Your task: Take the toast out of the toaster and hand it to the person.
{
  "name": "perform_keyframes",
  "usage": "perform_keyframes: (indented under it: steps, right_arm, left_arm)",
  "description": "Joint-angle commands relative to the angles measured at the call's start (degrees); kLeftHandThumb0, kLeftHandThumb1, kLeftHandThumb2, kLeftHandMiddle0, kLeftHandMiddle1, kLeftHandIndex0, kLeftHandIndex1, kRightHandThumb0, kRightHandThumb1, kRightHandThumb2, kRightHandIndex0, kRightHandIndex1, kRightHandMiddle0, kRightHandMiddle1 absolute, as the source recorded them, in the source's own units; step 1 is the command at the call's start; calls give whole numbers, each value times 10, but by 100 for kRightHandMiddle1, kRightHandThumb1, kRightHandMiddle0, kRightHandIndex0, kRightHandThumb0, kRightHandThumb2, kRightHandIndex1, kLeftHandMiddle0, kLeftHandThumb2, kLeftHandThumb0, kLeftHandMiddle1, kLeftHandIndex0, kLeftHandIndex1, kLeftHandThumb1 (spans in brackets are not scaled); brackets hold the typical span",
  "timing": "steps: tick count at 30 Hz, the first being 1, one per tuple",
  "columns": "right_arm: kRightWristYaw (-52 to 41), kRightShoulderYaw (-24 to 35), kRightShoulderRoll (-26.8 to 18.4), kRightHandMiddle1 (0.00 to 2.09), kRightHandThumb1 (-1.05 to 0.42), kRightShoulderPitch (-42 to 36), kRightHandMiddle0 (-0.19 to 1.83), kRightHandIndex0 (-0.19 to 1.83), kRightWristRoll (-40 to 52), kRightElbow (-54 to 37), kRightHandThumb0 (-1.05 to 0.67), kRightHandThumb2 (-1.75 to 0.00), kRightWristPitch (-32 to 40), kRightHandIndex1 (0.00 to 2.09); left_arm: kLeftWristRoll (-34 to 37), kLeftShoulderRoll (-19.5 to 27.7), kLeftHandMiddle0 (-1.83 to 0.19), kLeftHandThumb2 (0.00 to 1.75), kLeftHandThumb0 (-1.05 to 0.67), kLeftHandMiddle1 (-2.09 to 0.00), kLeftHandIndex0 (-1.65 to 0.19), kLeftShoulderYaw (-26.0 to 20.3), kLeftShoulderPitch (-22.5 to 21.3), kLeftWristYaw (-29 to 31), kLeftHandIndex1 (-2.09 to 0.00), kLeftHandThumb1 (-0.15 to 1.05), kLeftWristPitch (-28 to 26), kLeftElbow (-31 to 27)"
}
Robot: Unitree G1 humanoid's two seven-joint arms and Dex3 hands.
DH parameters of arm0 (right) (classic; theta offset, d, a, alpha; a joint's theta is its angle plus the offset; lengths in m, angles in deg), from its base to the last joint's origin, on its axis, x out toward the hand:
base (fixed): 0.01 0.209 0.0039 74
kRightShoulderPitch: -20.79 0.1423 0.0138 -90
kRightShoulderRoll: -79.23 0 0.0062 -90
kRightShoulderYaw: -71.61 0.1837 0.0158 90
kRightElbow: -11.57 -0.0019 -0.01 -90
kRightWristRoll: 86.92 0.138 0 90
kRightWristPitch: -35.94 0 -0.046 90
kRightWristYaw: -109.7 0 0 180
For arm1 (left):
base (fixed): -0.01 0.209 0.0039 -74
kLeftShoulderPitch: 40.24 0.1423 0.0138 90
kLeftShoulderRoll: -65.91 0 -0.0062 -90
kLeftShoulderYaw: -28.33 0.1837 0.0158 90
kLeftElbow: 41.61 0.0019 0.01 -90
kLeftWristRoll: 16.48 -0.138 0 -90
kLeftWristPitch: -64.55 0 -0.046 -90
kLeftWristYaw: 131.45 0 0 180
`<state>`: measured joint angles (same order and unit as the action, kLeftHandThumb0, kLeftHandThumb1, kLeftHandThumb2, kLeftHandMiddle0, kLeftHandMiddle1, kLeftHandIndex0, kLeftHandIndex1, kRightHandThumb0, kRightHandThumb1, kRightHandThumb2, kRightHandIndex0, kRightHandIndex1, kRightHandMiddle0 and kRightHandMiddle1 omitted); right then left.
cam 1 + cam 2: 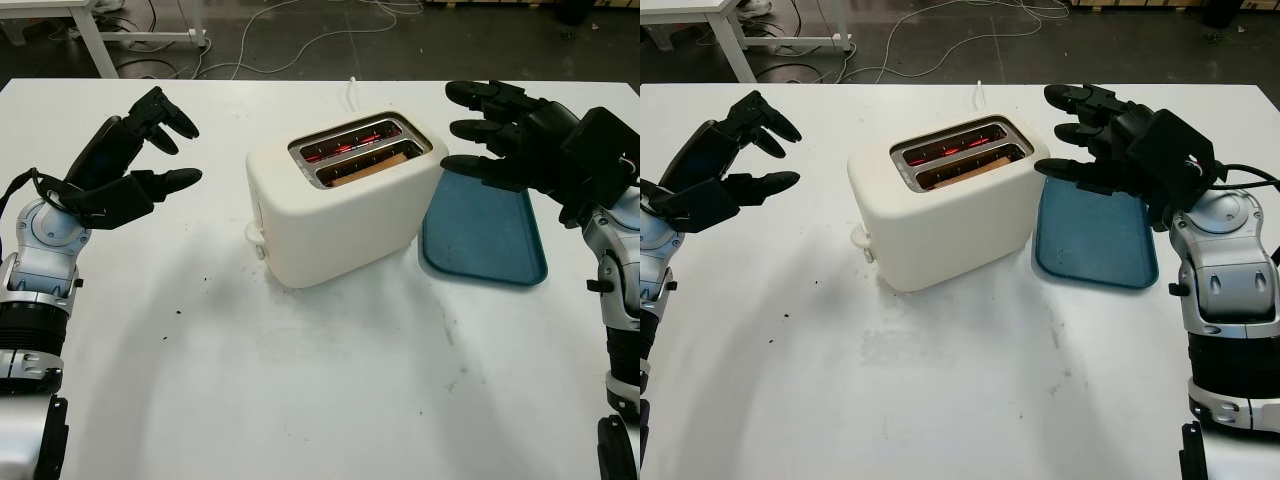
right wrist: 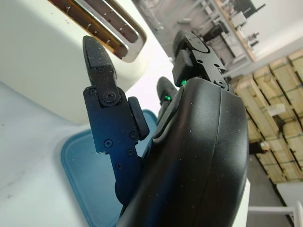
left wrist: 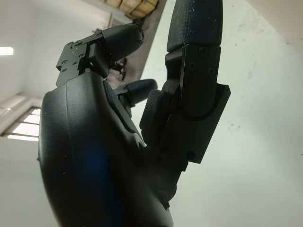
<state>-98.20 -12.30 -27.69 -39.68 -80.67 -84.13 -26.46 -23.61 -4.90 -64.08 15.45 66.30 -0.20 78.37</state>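
Toast, a brown slice (image 1: 368, 165), sat low in the front slot of the cream two-slot toaster (image 1: 340, 215) on the white table (image 1: 300, 390), beside an empty blue plastic tray (image 1: 485, 235), while the open left hand (image 1: 125, 165) and open right hand (image 1: 520, 140) hovered either side, holding nothing.

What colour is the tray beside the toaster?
Blue tray; clearest in the left eye view.

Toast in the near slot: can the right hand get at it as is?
Probably yes. The right hand is open above the tray, beside the toaster, with nothing between. But the toast sits low in its slot, so little shows to pinch.
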Motion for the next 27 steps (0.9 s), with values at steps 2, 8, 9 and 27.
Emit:
perform_keyframes:
  steps: [2, 8, 9, 27]
  right_arm:
    - [3, 1, 2, 18, -83, 2, 19, 0, 5, -5, -42, 0, 5, 57]
    - [3, 1, 2, 18, -83, 4, 18, 0, 6, -6, -39, 0, 14, 54]
    - [3, 1, 2, 18, -83, 4, 17, 0, 6, -6, -39, 0, 14, 54]
    - [2, 0, 1, 19, -82, 4, 18, 0, 4, -3, -43, 0, 11, 56]
  left_arm:
    - [2, 2, 0, 32, -105, -175, 0, -5, -2, 0, -161, 92, 4, -1]
    - [1, 2, 0, 33, -105, -175, 0, -4, -3, 0, -161, 92, 8, 2]
    - [2, 2, 0, 33, -105, -174, 0, -4, -3, 1, -161, 92, 9, 2]
    - [-6, 4, 0, 34, -105, -173, 0, -2, -3, -5, -161, 92, 13, 4]
